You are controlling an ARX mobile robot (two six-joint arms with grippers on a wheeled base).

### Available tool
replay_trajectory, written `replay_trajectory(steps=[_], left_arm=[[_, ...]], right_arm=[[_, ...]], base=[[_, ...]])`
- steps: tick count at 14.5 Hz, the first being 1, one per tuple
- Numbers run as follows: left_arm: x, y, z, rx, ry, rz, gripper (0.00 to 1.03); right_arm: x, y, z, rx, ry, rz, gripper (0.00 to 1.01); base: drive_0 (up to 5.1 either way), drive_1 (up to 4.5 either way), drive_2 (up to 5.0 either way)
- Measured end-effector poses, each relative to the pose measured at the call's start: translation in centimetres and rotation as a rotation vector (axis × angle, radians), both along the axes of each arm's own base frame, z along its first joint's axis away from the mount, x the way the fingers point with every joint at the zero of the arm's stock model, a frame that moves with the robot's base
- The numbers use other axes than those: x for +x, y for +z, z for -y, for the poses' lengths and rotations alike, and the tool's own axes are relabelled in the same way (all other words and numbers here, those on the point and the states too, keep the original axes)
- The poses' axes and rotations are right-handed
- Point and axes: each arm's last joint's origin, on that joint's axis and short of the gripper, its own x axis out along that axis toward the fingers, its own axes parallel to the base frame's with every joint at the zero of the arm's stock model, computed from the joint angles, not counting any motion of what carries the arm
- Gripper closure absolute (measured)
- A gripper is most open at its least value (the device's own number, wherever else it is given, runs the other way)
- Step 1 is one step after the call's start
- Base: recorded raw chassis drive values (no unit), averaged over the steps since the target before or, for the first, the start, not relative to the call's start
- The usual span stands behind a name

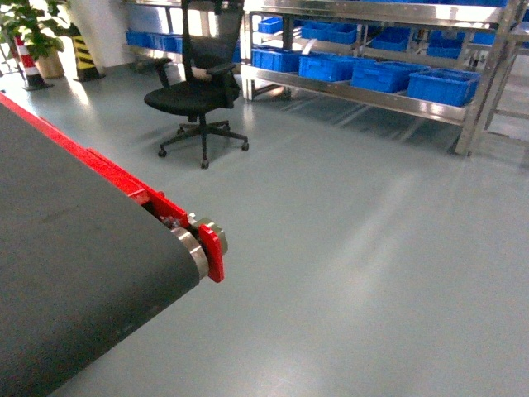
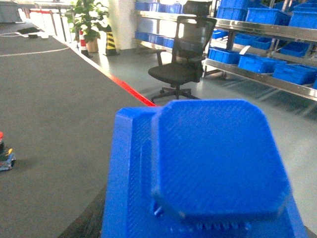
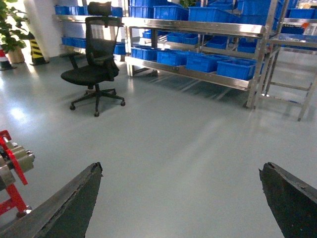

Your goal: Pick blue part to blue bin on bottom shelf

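We saw the blue part (image 2: 218, 163), a rigid, light-looking printed block, filling the left wrist view, held in our left gripper; the right gripper (image 3: 181, 198) hung released over bare floor.

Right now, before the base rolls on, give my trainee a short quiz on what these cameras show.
1. True or false: the right end effector is shut on something.
2. What stands on the floor in front of the steel rack, beyond the conveyor? A) an office chair B) a pallet C) a ladder
3. Fill in: the blue part shows close up only in the ____ wrist view.

Key: 1 false, its fingers stand wide apart with only floor between them. 2 A. 3 left.
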Motion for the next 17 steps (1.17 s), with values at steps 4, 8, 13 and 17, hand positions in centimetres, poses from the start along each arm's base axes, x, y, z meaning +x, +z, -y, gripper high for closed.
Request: replay_trajectory(steps=[4, 8, 13, 17], left_arm=[[0.0, 0.0, 0.0, 0.0, 0.0, 0.0, 0.6], [0.0, 0.0, 0.0, 0.0, 0.0, 0.0, 0.6], [0.0, 0.0, 0.0, 0.0, 0.0, 0.0, 0.6], [0.0, 0.0, 0.0, 0.0, 0.0, 0.0, 0.6]], right_arm=[[0.0, 0.0, 0.0, 0.0, 0.0, 0.0, 0.03], [0.0, 0.0, 0.0, 0.0, 0.0, 0.0, 0.03], [0.0, 0.0, 0.0, 0.0, 0.0, 0.0, 0.03], [0.0, 0.0, 0.0, 0.0, 0.0, 0.0, 0.03]], base=[[-1.6, -1.62, -1.6], [-1.6, -1.63, -1.6], [-1.7, -1.66, -1.7], [-1.5, -1.52, -1.5]])
